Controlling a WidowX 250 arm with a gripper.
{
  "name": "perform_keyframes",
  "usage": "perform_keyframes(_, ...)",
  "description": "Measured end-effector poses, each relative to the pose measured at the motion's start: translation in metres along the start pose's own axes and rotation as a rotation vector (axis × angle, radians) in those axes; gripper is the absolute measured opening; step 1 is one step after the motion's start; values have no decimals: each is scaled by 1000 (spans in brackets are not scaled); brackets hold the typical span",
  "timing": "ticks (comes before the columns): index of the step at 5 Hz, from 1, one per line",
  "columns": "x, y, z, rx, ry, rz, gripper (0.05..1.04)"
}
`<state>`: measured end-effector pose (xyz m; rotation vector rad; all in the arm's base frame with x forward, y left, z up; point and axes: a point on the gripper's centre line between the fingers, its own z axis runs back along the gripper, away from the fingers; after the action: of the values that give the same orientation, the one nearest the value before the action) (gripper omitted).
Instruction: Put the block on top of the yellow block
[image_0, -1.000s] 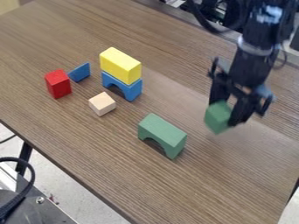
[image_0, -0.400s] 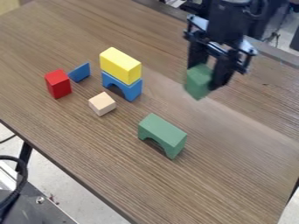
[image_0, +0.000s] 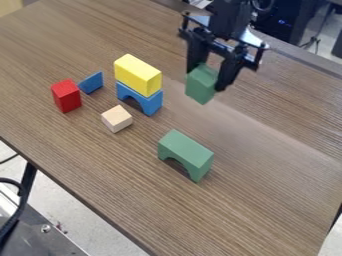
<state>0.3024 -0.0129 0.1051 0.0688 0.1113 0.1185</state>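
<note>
In the camera view, my gripper (image_0: 210, 80) holds the green block (image_0: 201, 84) clamped between its two fingers, over the far half of the wooden table (image_0: 267, 165) and to the right of the yellow block (image_0: 138, 75). The yellow block lies lengthwise atop the blue arch (image_0: 151, 102), well apart from the piece in my grip. At left, the red block (image_0: 67, 96) stands upright, with the blue wedge (image_0: 91, 82) just beside it on the far right side. The tan block (image_0: 117, 119) sits on the near side of the blue arch, and the green arch (image_0: 186, 151) stands nearer and farther right.
</note>
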Motion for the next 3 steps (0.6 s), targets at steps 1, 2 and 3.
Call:
perform_keyframes(1, 3, 1, -1, 15, 25, 58, 571)
perform_keyframes(2, 6, -3, 0, -23, -10, 42, 571)
perform_keyframes(3, 8, 5, -6, -68, -26, 85, 571)
